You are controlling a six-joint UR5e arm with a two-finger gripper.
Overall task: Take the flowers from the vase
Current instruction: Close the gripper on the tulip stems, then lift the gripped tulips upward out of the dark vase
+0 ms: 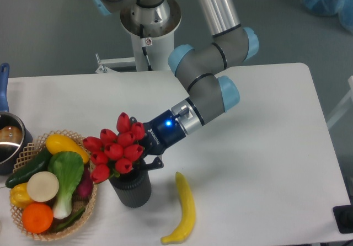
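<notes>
My black two-finger gripper (138,162) is clenched on the bunch of red tulip buds with green leaves (115,152), gripping it just under the blooms where the stems gather; the fingertips themselves are mostly hidden behind the flowers. The bunch leans toward nine o'clock, its blooms hanging over the rim of the short dark grey ribbed cylindrical vase (131,188). I cannot tell whether the stem ends sit inside the vase mouth, since the buds and my gripper cover it.

The vase stands upright on the white bench (265,146), near the bench's six o'clock edge. Just beside it at nine o'clock is a woven wicker basket (33,142) filled with vegetables and fruit: a yellow squash, a dark green cucumber, a pale green leafy vegetable, a white round piece, an orange and a yellow pepper. At three o'clock from the vase, slightly apart, a long curved yellow banana-shaped fruit (184,208) lies on the bench. At the far nine o'clock edge sits a dark pot with a blue handle (6,130).
</notes>
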